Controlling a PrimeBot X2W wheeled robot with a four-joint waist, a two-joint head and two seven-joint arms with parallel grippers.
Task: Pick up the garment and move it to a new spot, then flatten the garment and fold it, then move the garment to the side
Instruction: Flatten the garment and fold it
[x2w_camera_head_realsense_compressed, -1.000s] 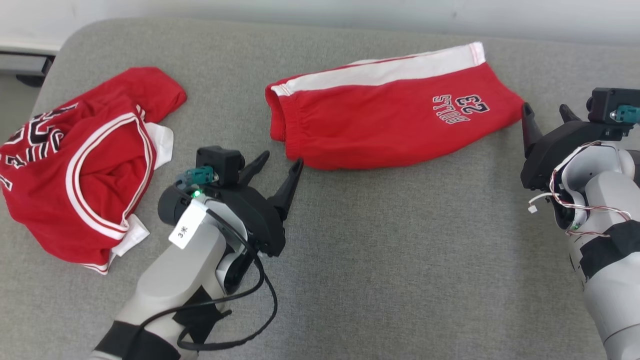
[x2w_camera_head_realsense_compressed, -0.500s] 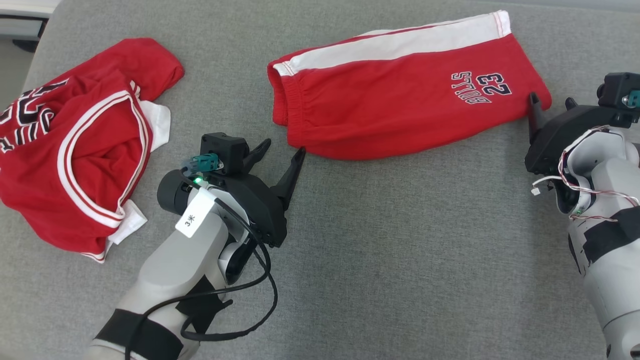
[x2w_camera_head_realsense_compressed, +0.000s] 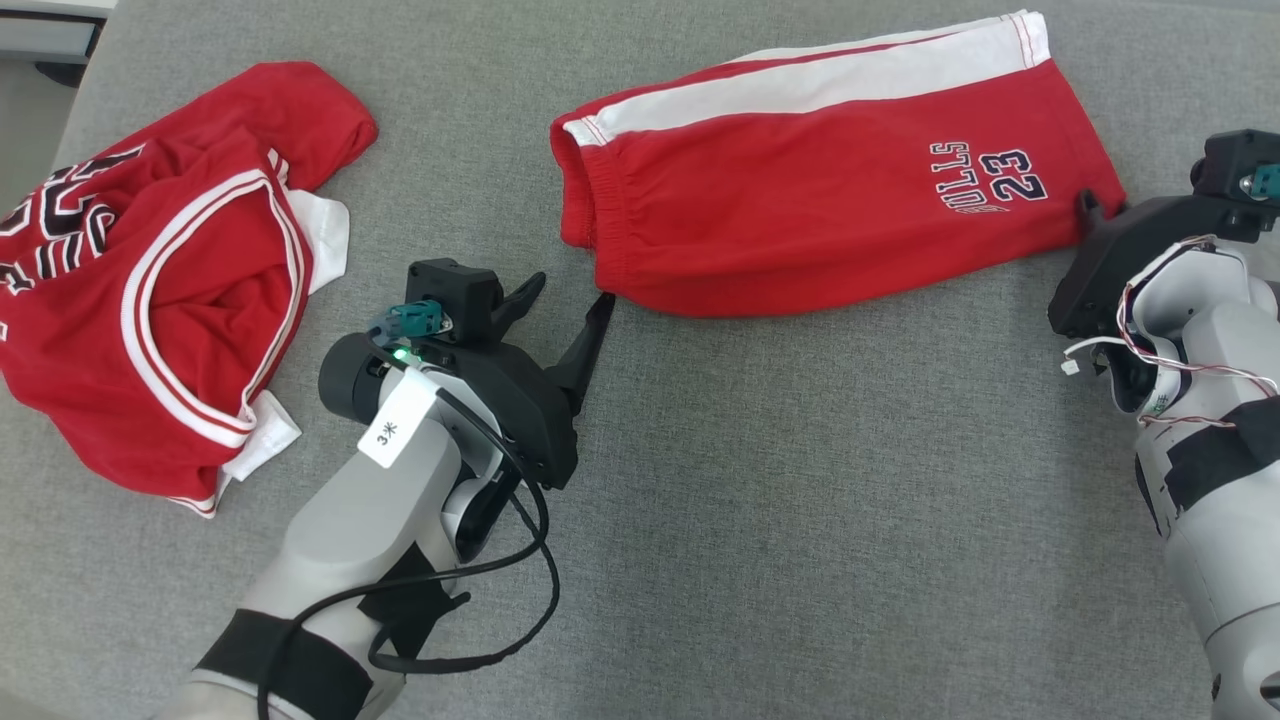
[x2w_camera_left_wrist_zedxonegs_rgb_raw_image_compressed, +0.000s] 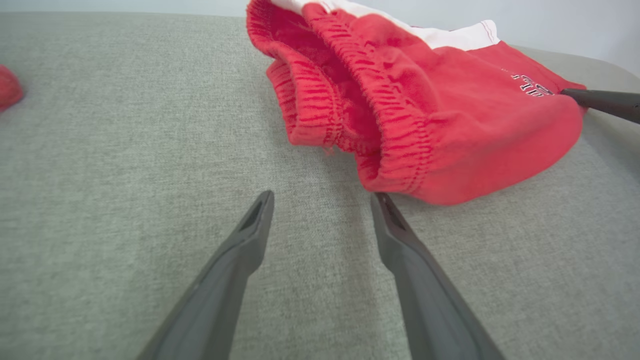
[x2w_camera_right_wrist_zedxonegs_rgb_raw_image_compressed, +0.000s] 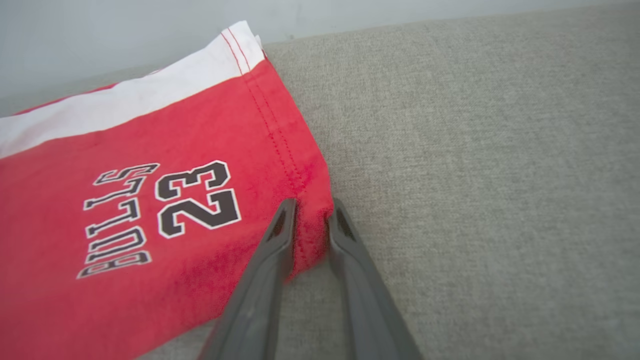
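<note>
The garment (x2w_camera_head_realsense_compressed: 820, 190) is a pair of red shorts with a white side stripe and "BULLS 23" print, lying folded flat across the grey surface. In the right wrist view, my right gripper (x2w_camera_right_wrist_zedxonegs_rgb_raw_image_compressed: 313, 202) has its fingers pinched on the lower hem corner of the shorts (x2w_camera_right_wrist_zedxonegs_rgb_raw_image_compressed: 150, 200), with red fabric between them. In the head view my right gripper (x2w_camera_head_realsense_compressed: 1095, 205) is at the shorts' right end. My left gripper (x2w_camera_head_realsense_compressed: 573, 290) stands open, empty, just short of the elastic waistband corner. The left wrist view shows my left gripper (x2w_camera_left_wrist_zedxonegs_rgb_raw_image_compressed: 322, 195) in front of the shorts (x2w_camera_left_wrist_zedxonegs_rgb_raw_image_compressed: 450, 125).
A crumpled red jersey (x2w_camera_head_realsense_compressed: 150, 290) with white trim lies at the left. The grey padded surface (x2w_camera_head_realsense_compressed: 800, 500) stretches bare toward me between the arms. Its rounded edge and a strip of floor show at the top left corner.
The head camera has tilted down. My right gripper's fingers have narrowed from wide open onto the shorts' hem corner. My left gripper stays open near the waistband.
</note>
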